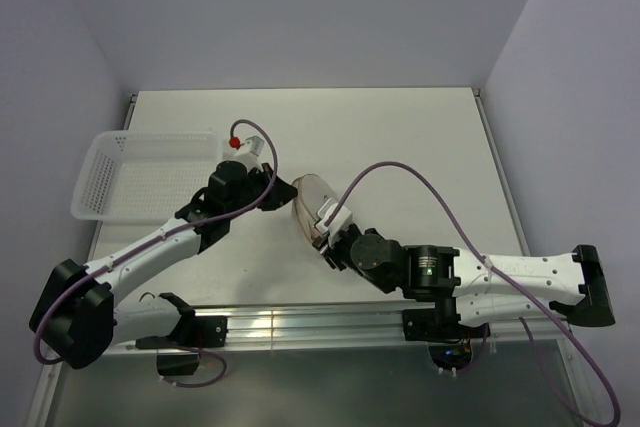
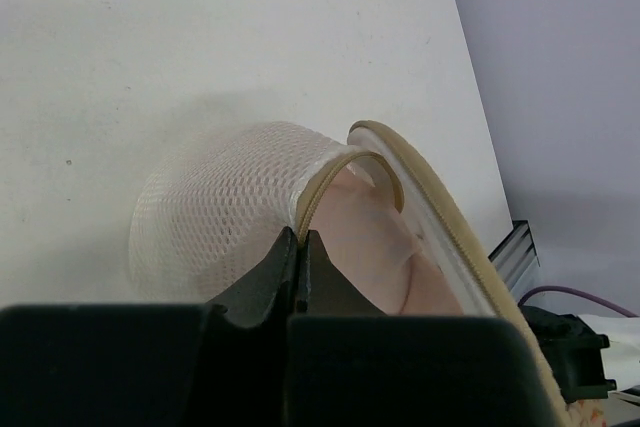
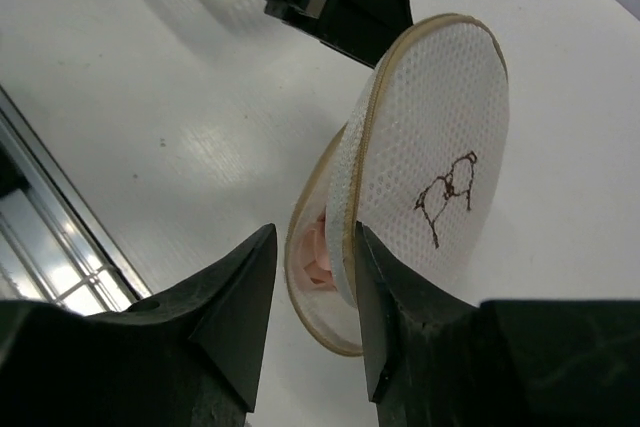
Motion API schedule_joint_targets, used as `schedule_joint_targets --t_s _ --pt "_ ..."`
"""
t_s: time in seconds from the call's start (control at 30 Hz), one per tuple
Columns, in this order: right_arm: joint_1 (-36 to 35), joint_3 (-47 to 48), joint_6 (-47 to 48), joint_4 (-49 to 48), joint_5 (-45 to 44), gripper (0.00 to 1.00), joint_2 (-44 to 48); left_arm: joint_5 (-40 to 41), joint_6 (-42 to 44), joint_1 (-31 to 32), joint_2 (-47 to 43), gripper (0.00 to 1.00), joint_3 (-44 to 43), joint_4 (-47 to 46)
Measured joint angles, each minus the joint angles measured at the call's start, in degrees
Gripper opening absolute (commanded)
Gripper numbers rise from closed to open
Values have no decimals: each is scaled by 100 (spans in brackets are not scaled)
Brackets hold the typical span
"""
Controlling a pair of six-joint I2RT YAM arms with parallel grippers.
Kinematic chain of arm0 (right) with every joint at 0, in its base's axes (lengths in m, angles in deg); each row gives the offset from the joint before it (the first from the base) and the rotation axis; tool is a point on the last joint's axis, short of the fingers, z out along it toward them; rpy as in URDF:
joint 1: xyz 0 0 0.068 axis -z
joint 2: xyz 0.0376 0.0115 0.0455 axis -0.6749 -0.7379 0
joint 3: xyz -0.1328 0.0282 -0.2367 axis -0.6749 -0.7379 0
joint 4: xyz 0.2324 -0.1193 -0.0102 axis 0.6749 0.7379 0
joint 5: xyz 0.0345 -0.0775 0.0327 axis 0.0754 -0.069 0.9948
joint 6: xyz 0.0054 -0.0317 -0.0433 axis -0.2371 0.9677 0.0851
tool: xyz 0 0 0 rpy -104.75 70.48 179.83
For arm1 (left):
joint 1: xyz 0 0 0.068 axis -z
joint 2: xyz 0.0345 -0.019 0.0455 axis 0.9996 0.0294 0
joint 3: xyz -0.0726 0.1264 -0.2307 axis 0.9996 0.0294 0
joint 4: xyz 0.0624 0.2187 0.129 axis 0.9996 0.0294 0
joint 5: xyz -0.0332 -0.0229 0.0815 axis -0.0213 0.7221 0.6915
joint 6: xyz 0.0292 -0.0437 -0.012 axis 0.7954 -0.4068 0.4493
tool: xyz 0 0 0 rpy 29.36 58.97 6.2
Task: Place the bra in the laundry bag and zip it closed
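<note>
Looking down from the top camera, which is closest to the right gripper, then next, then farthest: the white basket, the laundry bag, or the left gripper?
Starting from the right gripper:
1. laundry bag, right at its fingertips, in the middle.
2. left gripper, just beyond on the left, pinching the bag's rim.
3. white basket, farthest, way over on the left.

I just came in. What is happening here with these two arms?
Two robot arms are handling a laundry bag that is held up above the table. The left pincer is shut on its rim. The right pincer is open, close to the bag's other half. The pink bra is inside, and the bag gapes open, not yet zipped.
</note>
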Motion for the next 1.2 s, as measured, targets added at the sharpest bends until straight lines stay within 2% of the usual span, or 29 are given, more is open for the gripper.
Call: schedule_joint_targets --t_s 0.07,0.23,0.37,0.43,0.5,0.53,0.6,0.63,0.67,0.83,1.0,1.2 --pt "-17 70 -52 0 101 49 0 -11 4 0 11 0 0 0" --pt "83 146 -125 -35 400 49 -175 -26 13 -13 44 0 -13 28" --pt "573 146 -273 -13 529 48 -232 -61 28 -22 63 0 -28 35" --pt "879 146 -319 -42 704 41 -184 -101 33 -22 61 0 -28 42" --pt "1062 175 -385 -52 704 43 -181 -103 46 -22 50 0 -28 44" --pt "1104 192 -413 -52 697 49 -179 -101 48 -22 28 0 -28 46" --pt "1176 240 -485 -48 761 66 -136 -103 50 -22 -17 0 -26 66" --pt "1224 269 -520 -46 863 84 -76 -105 50 -20 -39 0 -26 70" --pt "1392 367 -586 4 1023 87 31 -111 50 -20 -50 0 -24 68" --pt "2046 1108 -859 199 1141 84 -149 -149 50 -24 -61 0 35 46" --pt "2332 1703 -916 212 1272 72 -1025 -149 50 -24 -168 0 133 42" --pt "2706 2031 -949 638 1825 70 -1937 -162 70 -24 -223 0 144 39"
